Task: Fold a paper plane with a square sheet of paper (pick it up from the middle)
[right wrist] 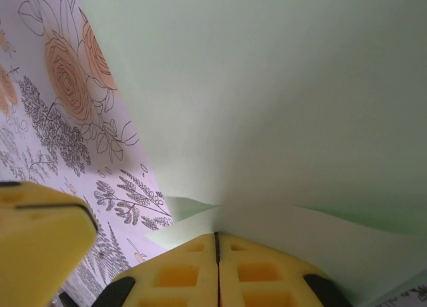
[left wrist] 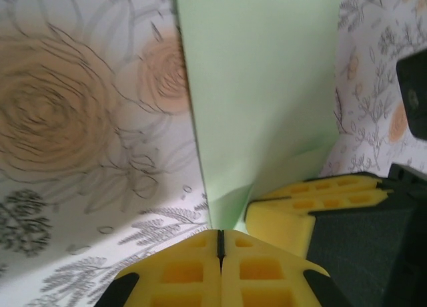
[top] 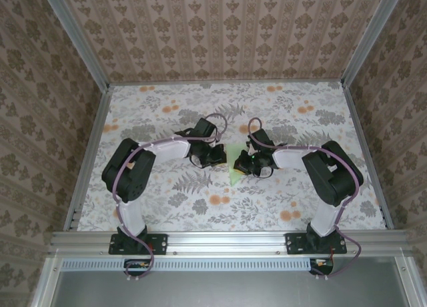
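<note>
The pale green sheet of paper (top: 235,173) lies folded at the table's middle, between both grippers. In the left wrist view the paper (left wrist: 260,87) runs as a long strip from the shut yellow jaws of my left gripper (left wrist: 220,235), its edge at their tip. The right gripper's fingers (left wrist: 293,220) sit close beside it. In the right wrist view the paper (right wrist: 267,87) rises in a curve from a crease at my right gripper (right wrist: 215,237), which is shut on its edge. From above, the left gripper (top: 217,157) and right gripper (top: 241,163) nearly touch.
The floral tablecloth (top: 200,200) covers the table, bounded by aluminium rails (top: 87,153) and patterned walls. Both arm bases stand at the near edge. The left gripper's fingers (right wrist: 40,240) show at the lower left of the right wrist view.
</note>
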`<state>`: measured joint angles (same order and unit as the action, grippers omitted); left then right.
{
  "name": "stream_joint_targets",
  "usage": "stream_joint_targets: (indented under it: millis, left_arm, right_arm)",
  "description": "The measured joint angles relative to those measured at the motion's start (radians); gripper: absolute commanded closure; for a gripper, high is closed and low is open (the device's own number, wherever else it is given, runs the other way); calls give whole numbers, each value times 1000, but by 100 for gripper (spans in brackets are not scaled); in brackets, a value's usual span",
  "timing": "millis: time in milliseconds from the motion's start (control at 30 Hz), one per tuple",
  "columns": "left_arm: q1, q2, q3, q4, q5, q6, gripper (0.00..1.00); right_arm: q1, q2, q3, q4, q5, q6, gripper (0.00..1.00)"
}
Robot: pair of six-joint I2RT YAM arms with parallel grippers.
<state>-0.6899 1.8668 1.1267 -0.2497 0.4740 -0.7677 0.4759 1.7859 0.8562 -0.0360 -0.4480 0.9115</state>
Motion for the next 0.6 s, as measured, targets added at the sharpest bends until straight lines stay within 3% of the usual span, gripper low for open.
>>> stream_joint_targets:
  millis: [600]
  left_arm:
    - [-35, 25, -7, 42, 40, -4, 97]
  right_arm:
    - [-2, -2, -3, 5, -4, 5, 98]
